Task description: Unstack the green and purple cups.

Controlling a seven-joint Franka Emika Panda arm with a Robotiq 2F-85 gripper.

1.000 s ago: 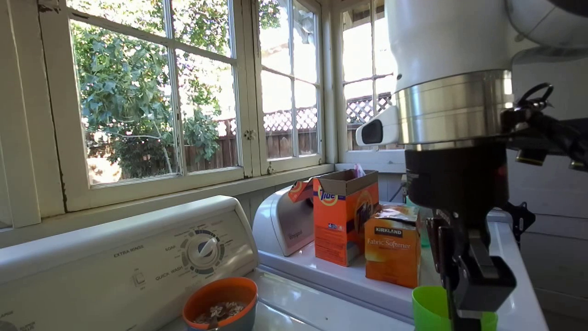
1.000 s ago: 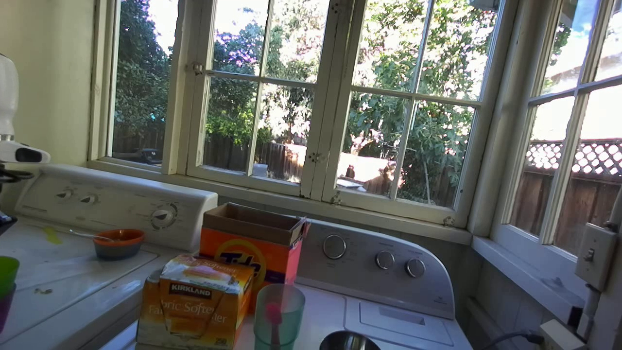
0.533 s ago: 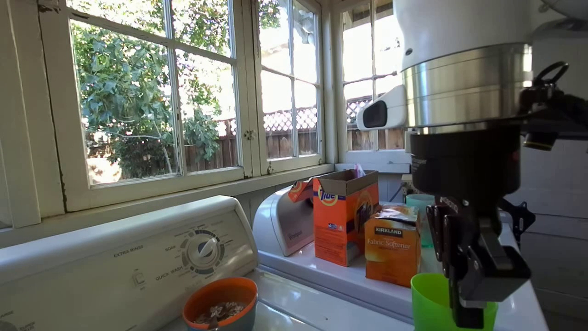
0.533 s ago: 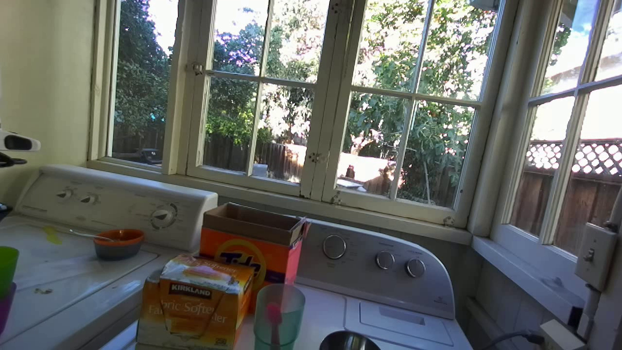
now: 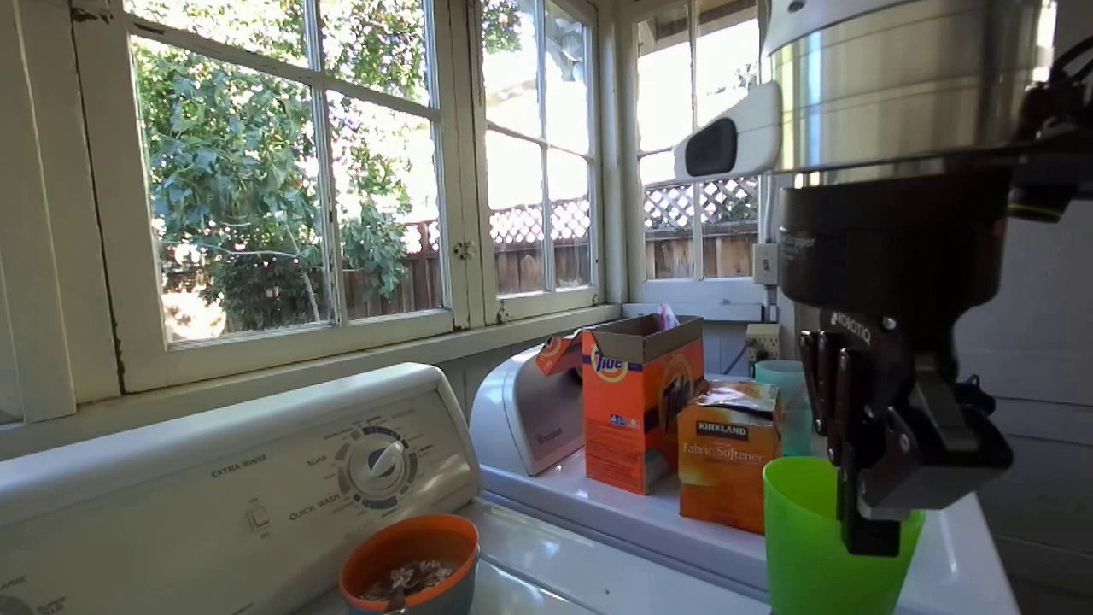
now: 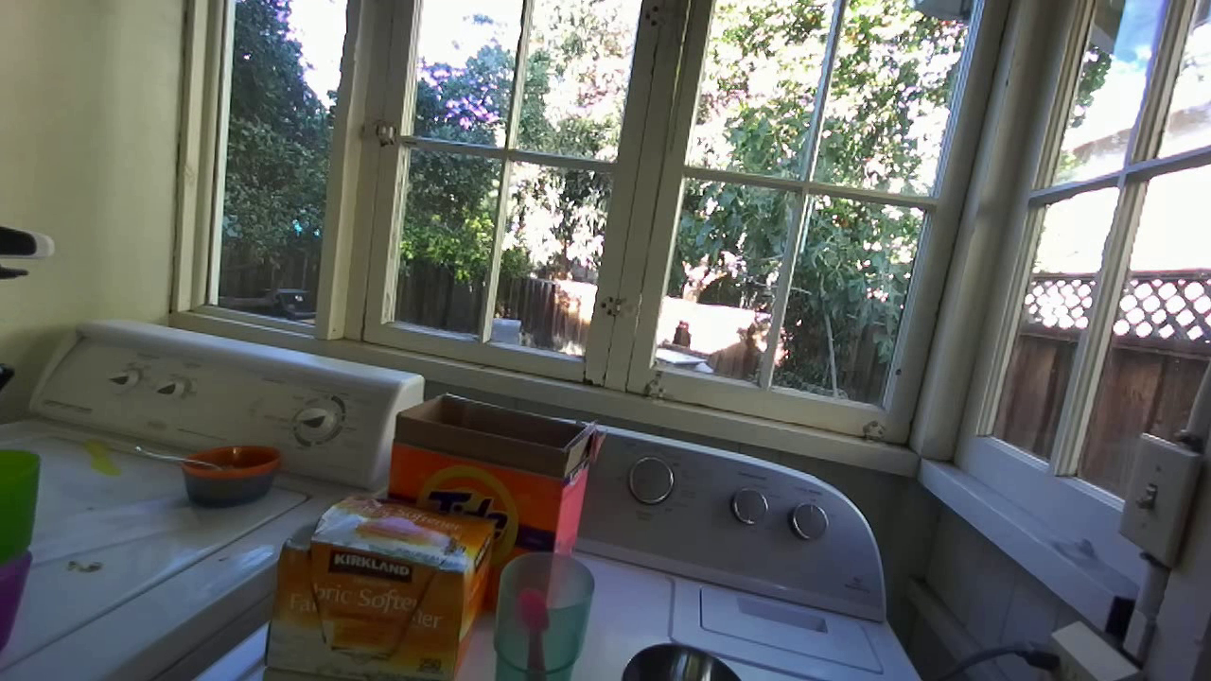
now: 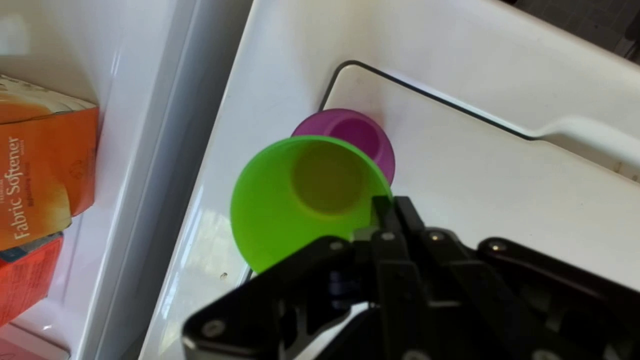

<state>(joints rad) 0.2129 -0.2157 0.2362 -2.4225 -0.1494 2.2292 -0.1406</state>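
Two cups: the green cup [image 7: 300,197] above and the purple cup [image 7: 357,132] below, both over the washing machine [image 7: 285,50].
My tool [image 7: 393,201]: closed, gripping the green cup by its rim, one fingertip [image 7: 381,212] inside the wall and the other outside.
Green cup: mouth up in my grip; in the wrist view it covers part of the purple cup, and in an exterior view its lower end meets the purple one's top. Whether its base sits inside that cup or just over it, I cannot tell.
Purple cup: on the lid [image 7: 500,200] of the washing machine, near the lid's corner; I see its bottom past the green rim.
My arm [image 5: 905,94]: at the right of an exterior view, pointing down.
Bowl [image 6: 232,487]: orange within, grey outside, near the control panel [image 5: 239,500], with a thin handle [image 6: 175,458] sticking out and pale bits [image 5: 414,576] inside.
Second machine [image 6: 634,596]: just beside the washing machine, carrying a soap box [image 5: 628,436], a fabric softener box [image 5: 730,470], a teal cup [image 6: 568,629] with something pink [image 6: 534,610] showing through, and a metal dish [image 6: 667,654] cut off by the frame.
Windows [image 6: 653,189]: behind both machines, trees [image 5: 230,171] outside.
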